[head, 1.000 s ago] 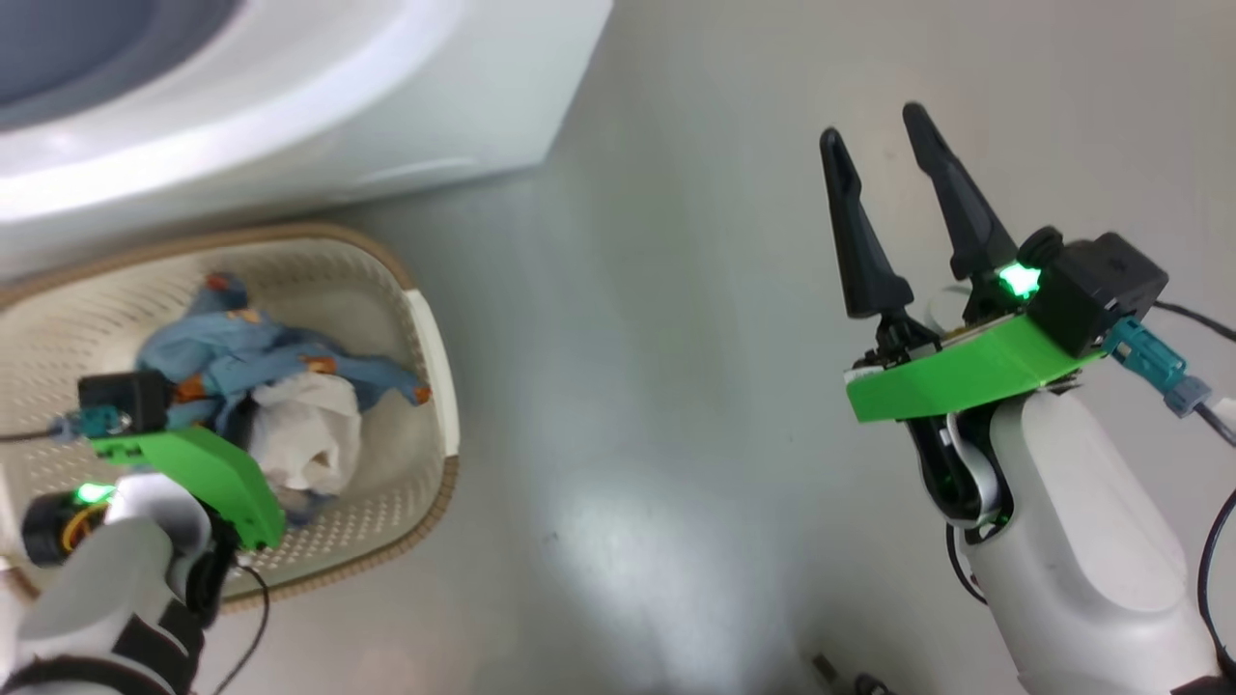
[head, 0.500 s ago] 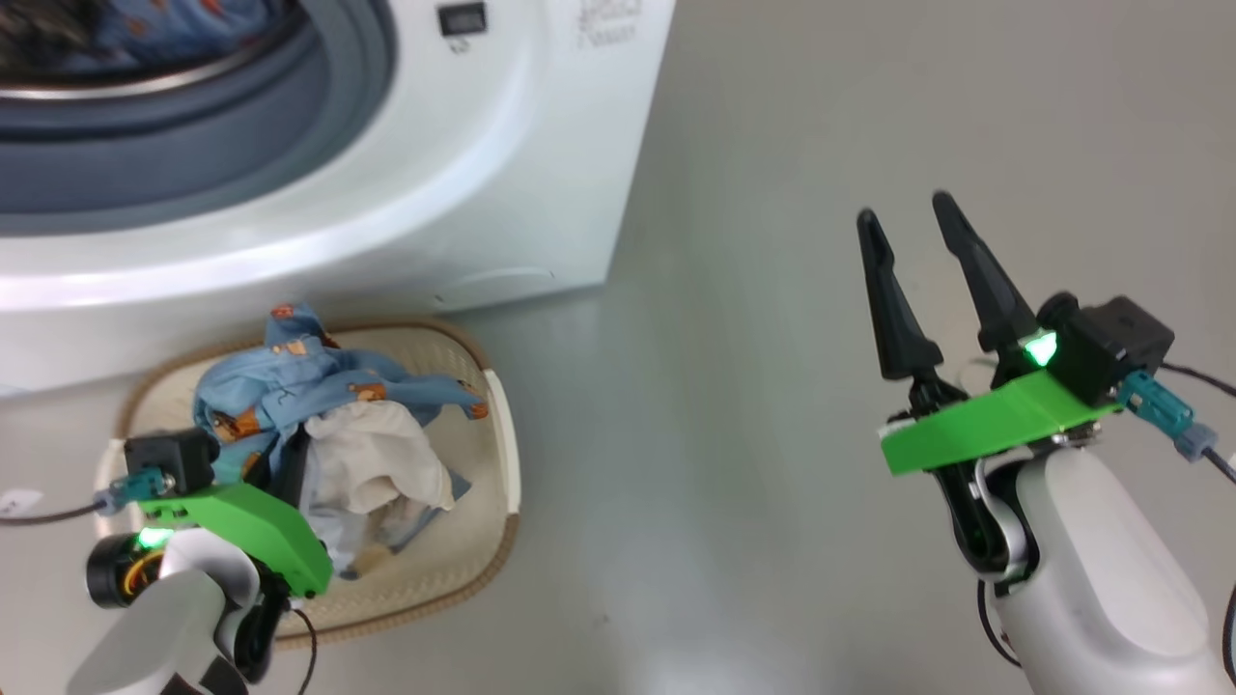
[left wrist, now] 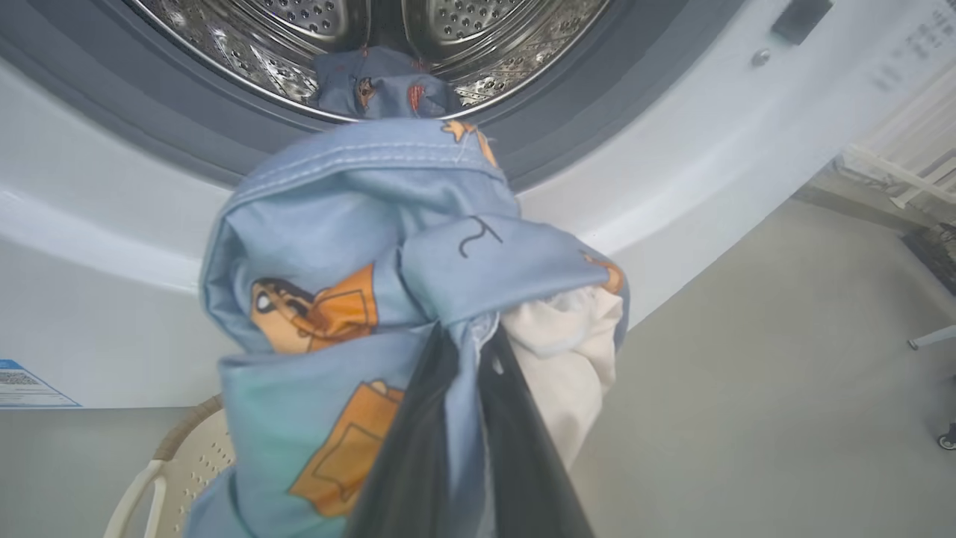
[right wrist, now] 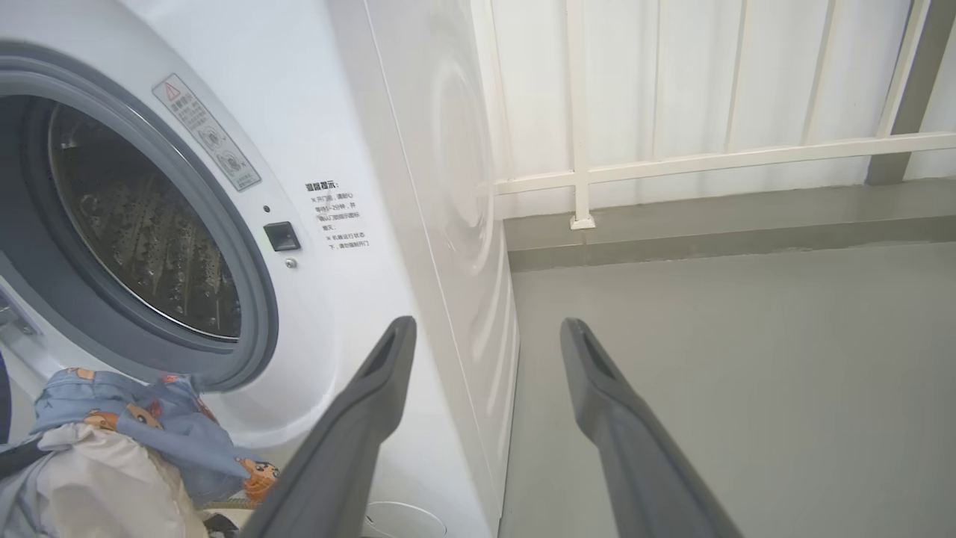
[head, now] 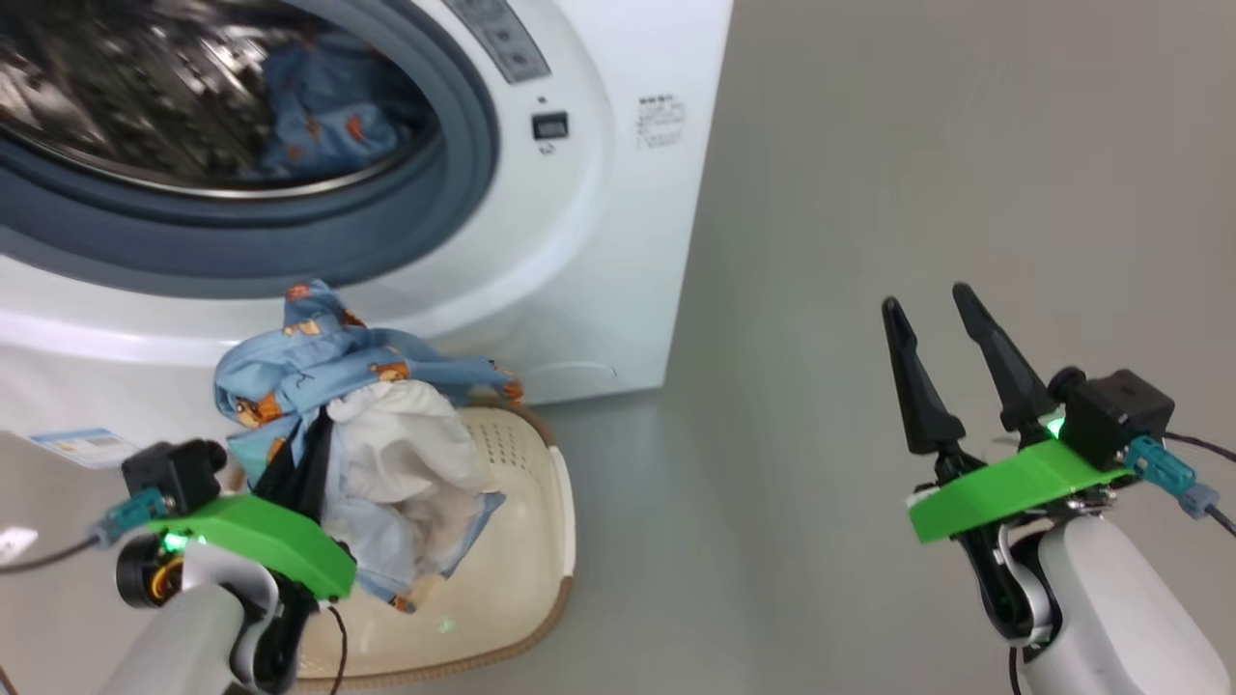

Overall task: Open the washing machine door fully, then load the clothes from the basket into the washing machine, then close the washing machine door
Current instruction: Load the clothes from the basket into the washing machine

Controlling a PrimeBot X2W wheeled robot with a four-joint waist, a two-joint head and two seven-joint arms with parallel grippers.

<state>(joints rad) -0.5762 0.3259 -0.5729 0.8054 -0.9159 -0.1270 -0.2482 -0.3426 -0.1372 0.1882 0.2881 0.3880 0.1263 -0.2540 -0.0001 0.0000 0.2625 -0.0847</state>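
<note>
My left gripper (head: 314,439) is shut on the clothes (head: 386,434), a light-blue bear-print bundle with a whitish inner side. The bundle hangs above the cream basket (head: 526,541), just below the washing machine (head: 618,241) opening. In the left wrist view the fingers (left wrist: 418,456) pinch the clothes (left wrist: 373,246) in front of the steel drum (left wrist: 291,37). Another blue garment (head: 328,121) lies inside the drum. My right gripper (head: 925,299) stands open over bare floor, right of the machine, nothing between its fingers (right wrist: 358,418). The washing machine door is mostly out of view.
Grey floor (head: 821,193) stretches right of the machine. A white railing (right wrist: 672,161) and panelled wall stand behind it in the right wrist view. A small blue label (head: 72,446) sits on the machine's lower front. A cable runs from my left wrist.
The head camera has tilted up, bringing the drum into view. My left gripper has risen with the clothes, lifting them out of the basket toward the opening. The right gripper stays open.
</note>
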